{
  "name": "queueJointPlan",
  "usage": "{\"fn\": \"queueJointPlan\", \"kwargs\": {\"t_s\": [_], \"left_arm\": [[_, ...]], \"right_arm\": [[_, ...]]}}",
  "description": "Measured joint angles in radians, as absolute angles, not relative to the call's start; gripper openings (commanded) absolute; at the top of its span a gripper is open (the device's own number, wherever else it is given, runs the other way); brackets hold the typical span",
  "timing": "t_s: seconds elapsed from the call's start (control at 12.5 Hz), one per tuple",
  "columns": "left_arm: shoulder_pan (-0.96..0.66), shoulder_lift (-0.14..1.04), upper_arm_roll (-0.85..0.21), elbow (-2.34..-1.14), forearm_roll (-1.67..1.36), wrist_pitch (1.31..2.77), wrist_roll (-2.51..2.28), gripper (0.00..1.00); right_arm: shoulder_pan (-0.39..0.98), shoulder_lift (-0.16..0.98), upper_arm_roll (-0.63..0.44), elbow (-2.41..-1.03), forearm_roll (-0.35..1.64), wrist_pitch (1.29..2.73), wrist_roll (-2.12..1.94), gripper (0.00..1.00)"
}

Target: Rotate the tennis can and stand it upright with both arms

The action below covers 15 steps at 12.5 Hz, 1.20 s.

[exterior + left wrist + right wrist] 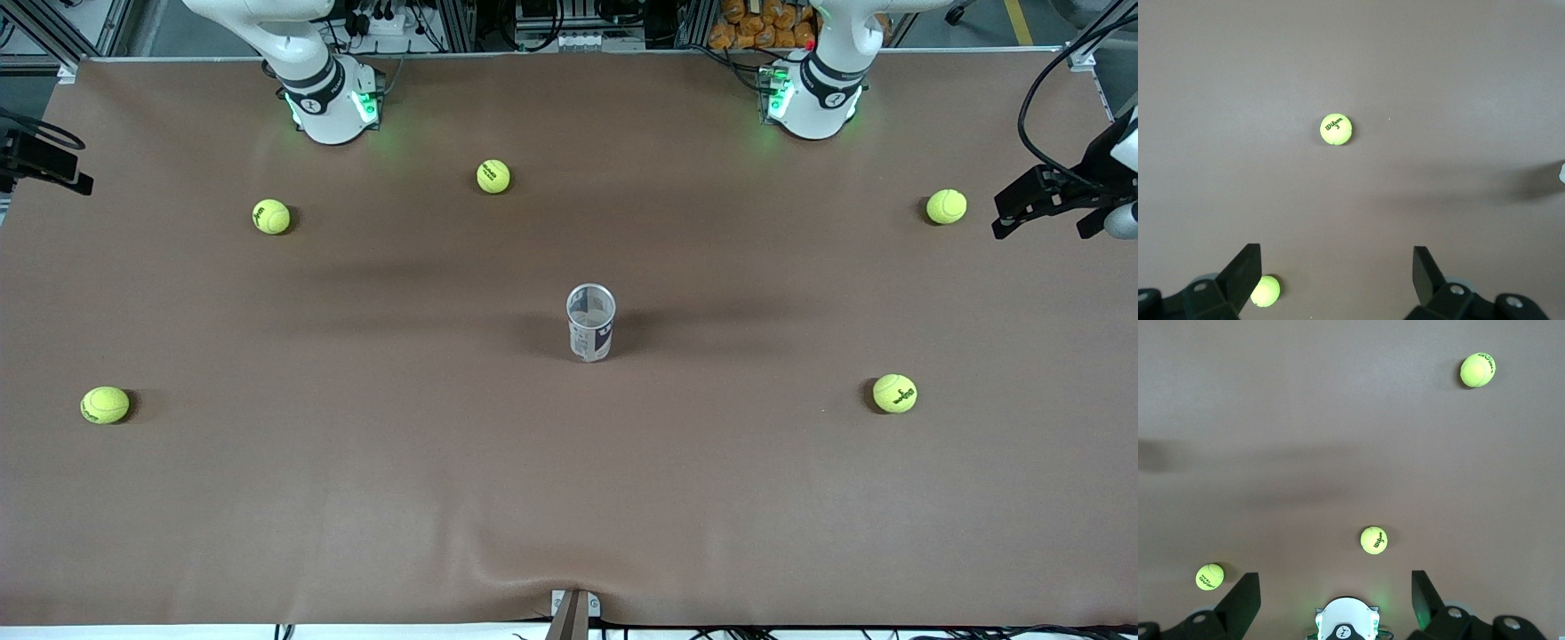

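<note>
The tennis can [591,322] stands upright in the middle of the brown table, its open mouth up and its white and navy label showing. No gripper touches it. My left gripper [1336,257] hangs high over the left arm's end of the table, open, with a tennis ball on the table showing beside one finger. My right gripper [1335,580] hangs high above its own base [1345,623], also open and holding nothing. Both grippers show at the sides of the front view, where both arms rise out of the top of the picture.
Several yellow-green tennis balls lie scattered around the can, among them one [493,176] between the bases, one [894,393] toward the left arm's end and one [105,404] toward the right arm's end. My black grippers with cables [1049,196] jut in at the table's ends.
</note>
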<state>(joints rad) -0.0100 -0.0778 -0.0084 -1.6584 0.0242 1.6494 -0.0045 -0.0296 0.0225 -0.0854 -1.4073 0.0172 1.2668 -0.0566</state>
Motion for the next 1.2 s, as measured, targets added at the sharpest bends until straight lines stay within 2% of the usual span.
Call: {"fn": "queueJointPlan", "kwargs": {"t_s": [1.2], "left_arm": [[-0.024, -0.078, -0.017, -1.658, -0.003, 1.648, -0.006, 1.0]], "right_arm": [[-0.029, 0.029, -0.085, -1.408, 0.017, 1.267, -0.057, 1.0]]}}
